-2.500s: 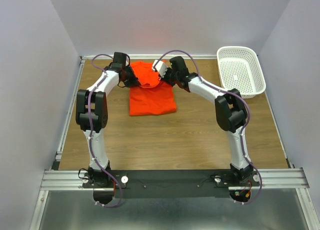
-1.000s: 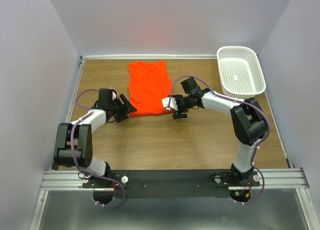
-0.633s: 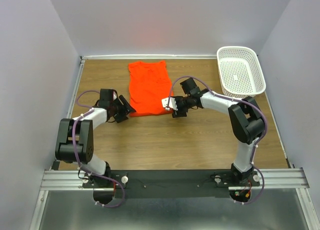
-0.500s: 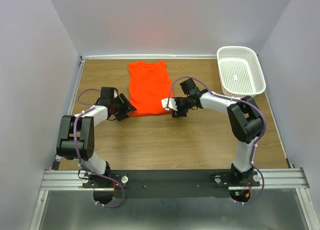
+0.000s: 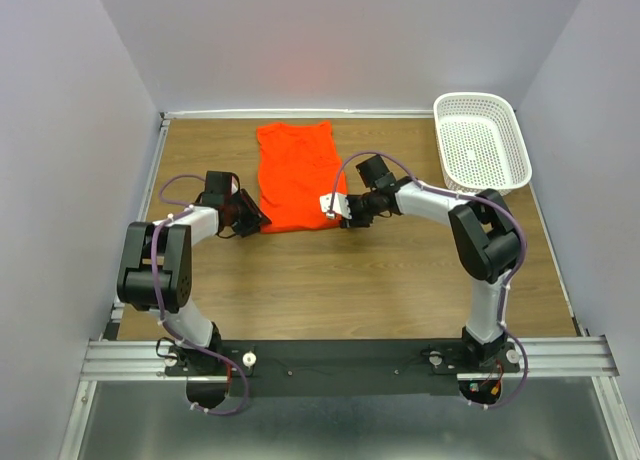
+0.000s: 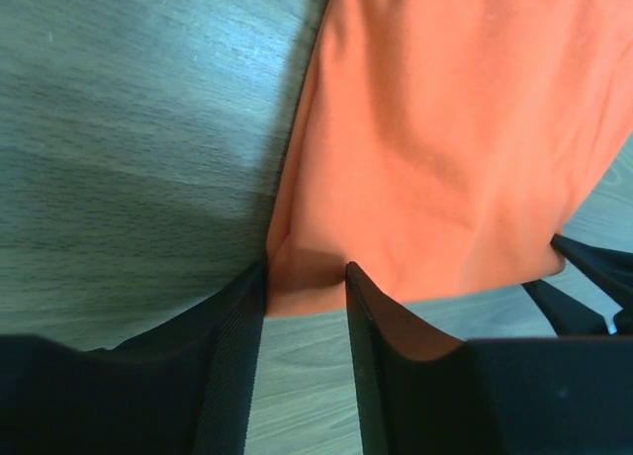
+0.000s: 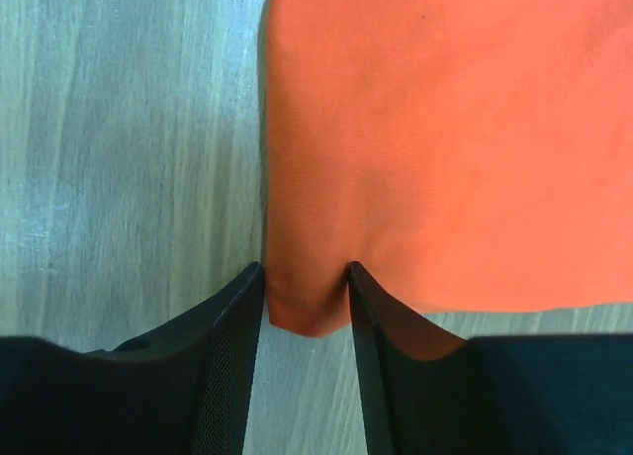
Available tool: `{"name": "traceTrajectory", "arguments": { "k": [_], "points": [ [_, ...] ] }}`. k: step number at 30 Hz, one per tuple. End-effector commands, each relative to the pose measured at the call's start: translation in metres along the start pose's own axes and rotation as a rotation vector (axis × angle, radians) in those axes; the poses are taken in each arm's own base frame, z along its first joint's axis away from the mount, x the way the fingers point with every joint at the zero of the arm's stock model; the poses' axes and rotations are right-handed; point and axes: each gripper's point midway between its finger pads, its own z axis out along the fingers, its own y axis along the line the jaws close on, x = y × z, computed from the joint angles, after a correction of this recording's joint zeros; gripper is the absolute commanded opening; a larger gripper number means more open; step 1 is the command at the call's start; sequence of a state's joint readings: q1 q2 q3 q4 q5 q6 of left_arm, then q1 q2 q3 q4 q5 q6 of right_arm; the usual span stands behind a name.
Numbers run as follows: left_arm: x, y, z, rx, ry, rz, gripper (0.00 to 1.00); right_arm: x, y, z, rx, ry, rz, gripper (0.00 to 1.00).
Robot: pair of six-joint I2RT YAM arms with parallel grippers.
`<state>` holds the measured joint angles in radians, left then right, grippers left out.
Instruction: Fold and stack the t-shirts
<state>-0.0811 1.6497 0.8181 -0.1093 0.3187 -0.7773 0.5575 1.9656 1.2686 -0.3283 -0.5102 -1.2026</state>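
The orange t-shirt [image 5: 297, 175] lies flat on the wooden table as a long narrow shape, neck end far and hem near. My left gripper [image 5: 253, 220] is open and low at the near left corner, which lies between its fingers in the left wrist view [image 6: 305, 272]. My right gripper [image 5: 336, 211] is open at the near right corner, which lies between its fingers in the right wrist view [image 7: 307, 269]. The cloth fills much of both wrist views [image 6: 445, 148] [image 7: 445, 129]. The right gripper's fingertips [image 6: 584, 277] show at either side of the hem.
A white perforated basket [image 5: 474, 99] stands at the far right corner of the table. Bare wooden table [image 5: 340, 280] lies between the shirt and the arm bases. Grey walls close in the left, far and right sides.
Both arms came back from the shirt's far end to its near hem. In the last second each gripper slid inward until a near corner lay between its open fingers.
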Motion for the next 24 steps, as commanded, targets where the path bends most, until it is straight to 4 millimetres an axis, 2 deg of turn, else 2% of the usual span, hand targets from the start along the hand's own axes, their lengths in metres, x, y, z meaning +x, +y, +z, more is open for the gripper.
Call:
{"name": "traceTrajectory", "arguments": {
  "k": [1, 2, 7, 9, 11, 14, 15, 18, 20, 21, 22, 23, 24],
  "points": [
    [0.014, 0.021, 0.005, -0.085, 0.047, 0.011, 0.41, 0.003, -0.001, 0.009, -0.004, 0.014, 0.012, 0.45],
    [0.013, 0.020, 0.005, -0.077, 0.049, 0.014, 0.34, 0.005, 0.000, 0.010, -0.007, 0.016, 0.014, 0.40],
    [0.010, 0.009, 0.003, -0.036, 0.052, 0.045, 0.21, 0.007, 0.003, 0.013, -0.015, 0.017, 0.024, 0.20],
    [0.009, 0.004, 0.000, -0.017, 0.050, 0.066, 0.11, 0.007, 0.004, 0.014, -0.018, 0.017, 0.026, 0.08],
    [0.010, 0.002, -0.001, -0.004, 0.057, 0.078, 0.00, 0.007, 0.005, 0.014, -0.021, 0.015, 0.028, 0.00],
    [0.020, 0.005, -0.004, 0.009, 0.085, 0.089, 0.00, 0.004, 0.009, 0.012, -0.028, 0.001, 0.035, 0.01],
    [0.024, 0.004, -0.006, 0.020, 0.098, 0.090, 0.00, -0.001, 0.007, 0.006, -0.018, -0.008, 0.041, 0.01],
    [0.041, 0.009, -0.012, 0.032, 0.134, 0.091, 0.00, -0.006, 0.020, -0.006, -0.037, -0.015, 0.045, 0.01],
    [0.055, 0.012, -0.017, 0.031, 0.162, 0.099, 0.00, -0.006, 0.036, -0.013, -0.068, -0.018, 0.043, 0.01],
    [0.062, 0.009, -0.023, 0.041, 0.174, 0.102, 0.00, -0.013, 0.040, -0.021, -0.072, -0.035, 0.023, 0.01],
    [0.067, 0.009, -0.026, 0.043, 0.186, 0.104, 0.00, -0.014, 0.051, -0.026, -0.100, -0.033, 0.033, 0.01],
    [0.082, 0.008, -0.033, 0.043, 0.211, 0.117, 0.00, -0.014, 0.068, -0.027, -0.138, -0.041, 0.043, 0.01],
    [0.089, 0.008, -0.037, 0.044, 0.222, 0.119, 0.00, -0.016, 0.076, -0.033, -0.151, -0.044, 0.041, 0.01]
  ]
}}
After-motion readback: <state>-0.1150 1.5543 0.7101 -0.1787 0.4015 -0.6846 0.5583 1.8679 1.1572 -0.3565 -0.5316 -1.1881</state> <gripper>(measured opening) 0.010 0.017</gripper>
